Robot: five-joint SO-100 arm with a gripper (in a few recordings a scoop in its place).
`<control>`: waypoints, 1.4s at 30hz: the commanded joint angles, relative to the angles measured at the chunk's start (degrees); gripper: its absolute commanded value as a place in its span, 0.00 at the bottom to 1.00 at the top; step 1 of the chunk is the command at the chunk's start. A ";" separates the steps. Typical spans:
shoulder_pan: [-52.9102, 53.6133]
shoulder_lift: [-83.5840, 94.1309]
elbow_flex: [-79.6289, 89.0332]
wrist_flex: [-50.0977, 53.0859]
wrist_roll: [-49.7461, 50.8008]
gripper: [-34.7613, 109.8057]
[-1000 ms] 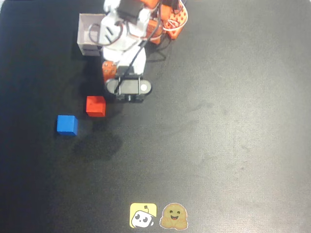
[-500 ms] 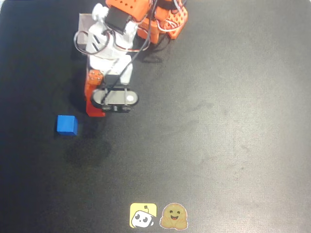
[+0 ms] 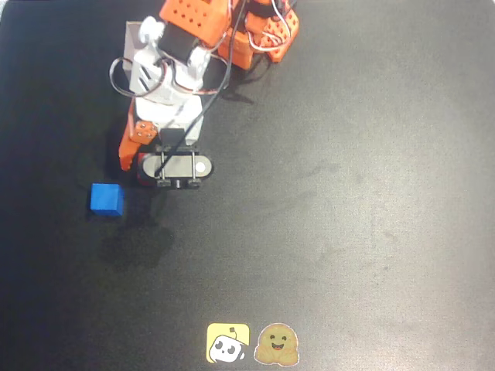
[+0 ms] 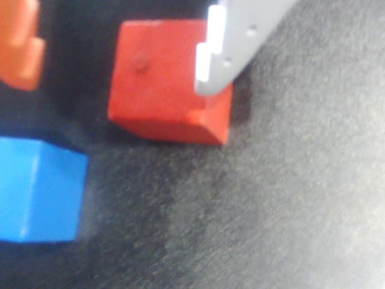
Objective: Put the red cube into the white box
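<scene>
Gripper (image 4: 114, 57) is open, jaws spread, low over the mat (image 3: 348, 193). In the wrist view the orange finger (image 4: 18, 42) sits top left and the grey finger (image 4: 231, 45) top right, with the red cube (image 4: 162, 84) between them. The grey finger overlaps the cube's right top edge; can't tell whether it actually touches. A clear dark gap separates the orange finger from the cube's left face, so there's no pinch on it. The cube rests flat on the mat with one small dimple on its top face.

Blue cube (image 4: 39, 189) lies below and left of the gripper in the wrist view, near the red cube but apart from it, outside the jaws.

In the overhead view the arm (image 3: 166, 85) reaches down the picture from its orange base (image 3: 263, 35) at the top edge. The gripper end is under the black wrist camera (image 3: 174, 166), which hides nearly all of the red cube; just a sliver shows at its left edge. The blue cube (image 3: 107, 199) is just down-left of the gripper. The white box (image 3: 137, 35) is behind the gripper, up by the base, mostly covered by the arm; one corner is visible.

Two stickers (image 3: 251, 344) sit on the mat at the bottom edge, well apart from the gripper.
</scene>
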 commanded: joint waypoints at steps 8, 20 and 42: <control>-0.97 -4.31 -1.93 -3.52 -1.32 0.40; -0.88 -7.47 -1.67 -2.46 -3.34 0.41; 1.05 -18.90 -0.62 -9.14 -4.57 0.40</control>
